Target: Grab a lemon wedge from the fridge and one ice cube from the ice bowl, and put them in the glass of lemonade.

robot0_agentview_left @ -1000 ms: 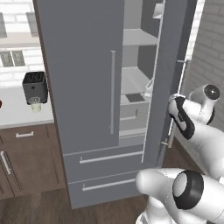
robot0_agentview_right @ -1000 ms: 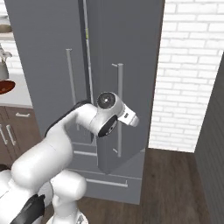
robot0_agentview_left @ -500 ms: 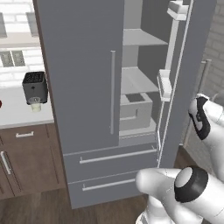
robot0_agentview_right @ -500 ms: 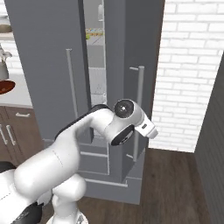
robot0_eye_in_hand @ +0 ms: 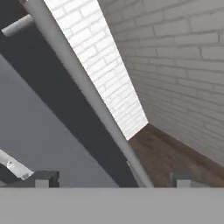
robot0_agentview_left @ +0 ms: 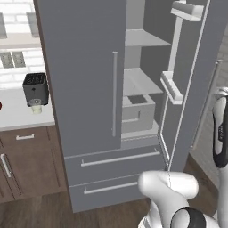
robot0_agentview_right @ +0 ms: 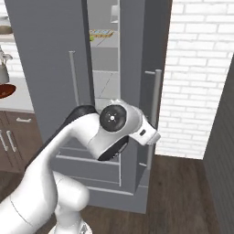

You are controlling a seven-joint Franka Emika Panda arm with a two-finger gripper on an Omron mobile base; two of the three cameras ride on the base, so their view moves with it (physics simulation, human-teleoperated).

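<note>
Left base view, left to right: stood on the white counter (robot0_agentview_left: pixel 18 113) a black toaster (robot0_agentview_left: pixel 35 87) with a small pale glass (robot0_agentview_left: pixel 36 108) in front, too blurred to confirm as lemonade. Showed the fridge (robot0_agentview_left: pixel 84 80) with right door (robot0_agentview_left: pixel 196 84) swung open, shelves and a grey drawer (robot0_agentview_left: pixel 138 113) inside; no telling the lemon wedge among the shelf items. Hand view: gripper (robot0_eye_in_hand: pixel 111 178) spread wide, fingertips (robot0_eye_in_hand: pixel 43 178) cut off by the lower edge, straddling the door's bar handle (robot0_eye_in_hand: pixel 87 92), gripping nothing.

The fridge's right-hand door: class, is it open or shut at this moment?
Open. The fridge has its right door swung outward, exposing the inner shelves and a drawer bin; the left door stays shut.
</note>
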